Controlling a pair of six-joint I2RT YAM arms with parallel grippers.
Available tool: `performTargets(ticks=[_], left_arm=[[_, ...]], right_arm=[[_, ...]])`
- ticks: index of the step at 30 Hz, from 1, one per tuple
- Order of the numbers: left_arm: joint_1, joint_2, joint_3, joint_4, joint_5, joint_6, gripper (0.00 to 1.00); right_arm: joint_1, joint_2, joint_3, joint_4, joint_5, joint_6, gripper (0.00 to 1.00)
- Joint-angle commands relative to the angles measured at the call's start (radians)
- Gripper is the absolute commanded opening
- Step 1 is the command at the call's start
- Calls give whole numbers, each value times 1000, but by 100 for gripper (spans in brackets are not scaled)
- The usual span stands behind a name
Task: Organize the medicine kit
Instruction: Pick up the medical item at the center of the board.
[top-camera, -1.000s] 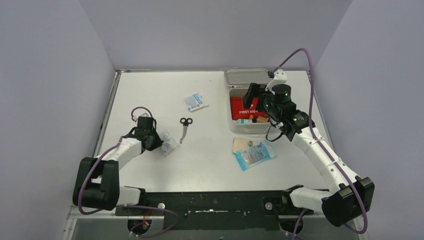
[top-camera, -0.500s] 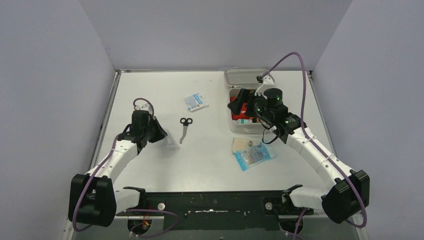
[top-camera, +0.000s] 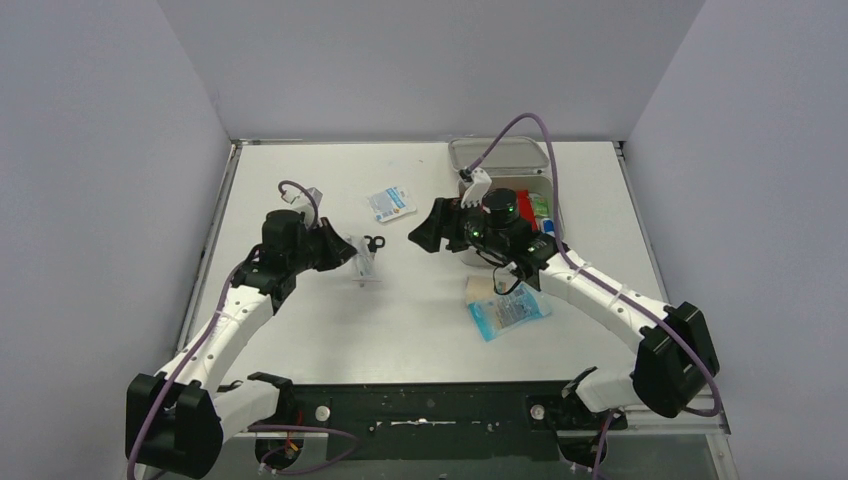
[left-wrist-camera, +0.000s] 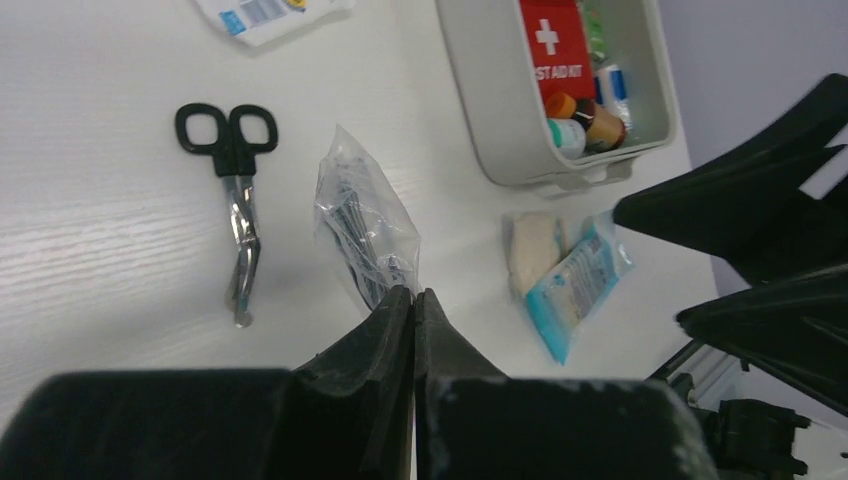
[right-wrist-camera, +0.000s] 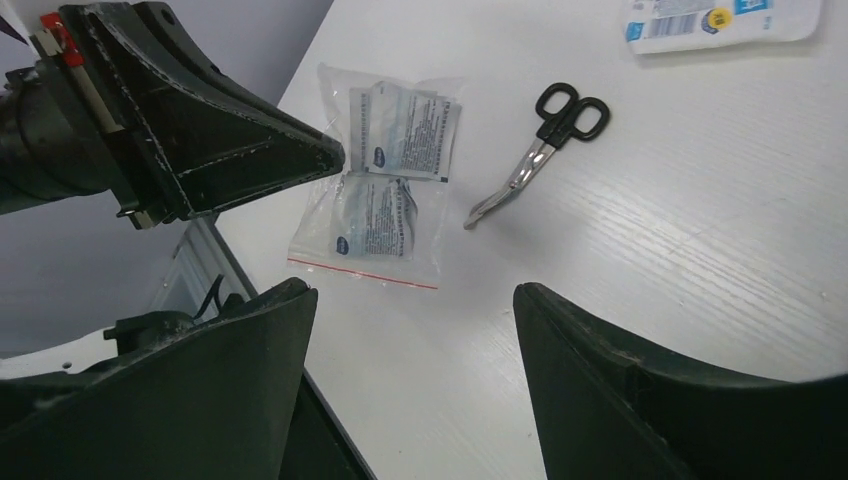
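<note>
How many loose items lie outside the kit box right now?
5: white-blue packet, scissors, clear bag pinched by the left end effector, and beige pad and blue packet beside the medicine kit. The right arm may hide others.

Left gripper (top-camera: 345, 252) moved from near-left of table toward centre, carrying pinched plastic bag (right-wrist-camera: 390, 170); bag now beside scissors (top-camera: 372, 243), possibly lifted off table. Right gripper (right-wrist-camera: 412, 290) out of medicine kit (left-wrist-camera: 480, 110), swung left, now facing bag; kit contents uncovered.
</note>
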Motion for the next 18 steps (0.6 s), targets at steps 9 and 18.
performTargets(ticks=[9, 18], left_arm=[[-58, -94, 43, 366, 232, -224, 0], [-63, -110, 45, 489, 255, -310, 0]], right_arm=[[-48, 88, -109, 631, -258, 338, 75], [-57, 100, -138, 820, -304, 480, 76]])
